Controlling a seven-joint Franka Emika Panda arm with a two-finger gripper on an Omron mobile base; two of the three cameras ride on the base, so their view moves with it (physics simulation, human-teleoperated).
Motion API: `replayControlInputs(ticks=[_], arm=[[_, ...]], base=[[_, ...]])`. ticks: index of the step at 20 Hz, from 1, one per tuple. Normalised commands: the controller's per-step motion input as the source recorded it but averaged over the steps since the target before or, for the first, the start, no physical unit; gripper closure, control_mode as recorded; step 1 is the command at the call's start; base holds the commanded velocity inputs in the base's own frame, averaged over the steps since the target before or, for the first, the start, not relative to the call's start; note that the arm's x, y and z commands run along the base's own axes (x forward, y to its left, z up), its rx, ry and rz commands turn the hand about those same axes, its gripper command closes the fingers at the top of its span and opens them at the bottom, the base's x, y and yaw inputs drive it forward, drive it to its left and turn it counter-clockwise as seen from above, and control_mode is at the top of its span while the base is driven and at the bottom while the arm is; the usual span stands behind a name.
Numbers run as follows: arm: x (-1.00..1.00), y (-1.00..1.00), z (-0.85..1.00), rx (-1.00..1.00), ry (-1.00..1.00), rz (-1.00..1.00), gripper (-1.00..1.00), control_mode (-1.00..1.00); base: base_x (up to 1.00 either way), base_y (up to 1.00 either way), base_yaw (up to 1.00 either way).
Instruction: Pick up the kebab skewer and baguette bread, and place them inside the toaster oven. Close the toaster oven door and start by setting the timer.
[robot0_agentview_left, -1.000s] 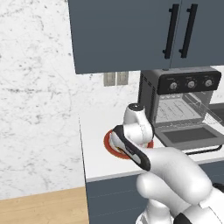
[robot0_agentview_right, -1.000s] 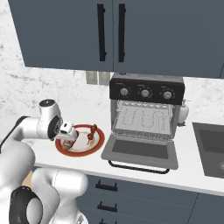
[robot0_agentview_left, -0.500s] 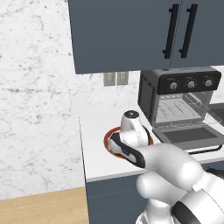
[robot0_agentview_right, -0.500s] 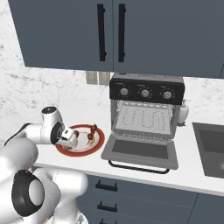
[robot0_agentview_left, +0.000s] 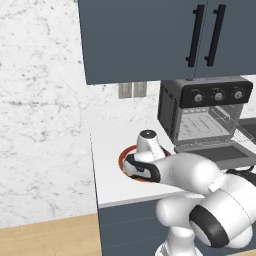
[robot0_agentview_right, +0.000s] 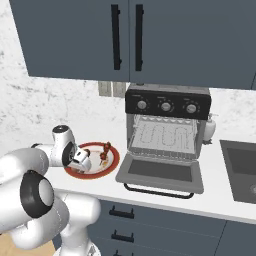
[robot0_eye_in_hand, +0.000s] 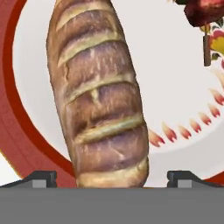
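The baguette bread (robot0_eye_in_hand: 98, 96), golden-brown with a scored crust, lies on a white plate with a red rim (robot0_eye_in_hand: 17, 131). My gripper (robot0_eye_in_hand: 112, 178) is open and low over the loaf's near end, one fingertip (robot0_eye_in_hand: 43, 178) on each side of it. The kebab skewer (robot0_eye_in_hand: 203, 26) lies further along the plate, seen also from the right base as the skewer (robot0_agentview_right: 105, 150). There my gripper (robot0_agentview_right: 82, 161) covers the plate's (robot0_agentview_right: 116, 159) left part. The toaster oven (robot0_agentview_right: 167, 125) stands to the right, its door (robot0_agentview_right: 160, 172) folded down flat.
A white soap bottle (robot0_agentview_right: 210, 127) stands right of the oven, and a sink (robot0_agentview_right: 242, 170) lies beyond it. Blue-grey cabinets (robot0_agentview_right: 125, 40) hang above. The counter's left end (robot0_agentview_left: 95, 165) is close to the plate (robot0_agentview_left: 122, 159).
The hand has come down from above the plate's left side to just over the bread. The gripper stays open.
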Motion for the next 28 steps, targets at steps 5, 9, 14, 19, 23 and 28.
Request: replayControlInputs(ticks=[5,9,14,19,23,28], arm=[[0.28,0.00,-0.12,0.00,0.04,0.00,-1.00,-1.00],[0.03,0.00,-0.03,0.00,0.02,0.00,-1.00,-1.00],[0.00,0.00,0.00,0.00,0.02,-0.01,1.00,-1.00],[-0.17,-0.01,0.00,0.01,0.00,-0.02,1.00,-1.00],[-0.06,-0.10,0.31,0.03,0.00,-0.02,1.00,-1.00],[0.00,-0.11,0.98,0.14,0.00,0.00,1.00,-1.00]], base=[[0.00,0.00,0.00],[0.00,0.00,0.00],[0.00,0.00,0.00],[0.00,0.00,0.00],[0.00,0.00,0.00],[0.00,0.00,0.00]])
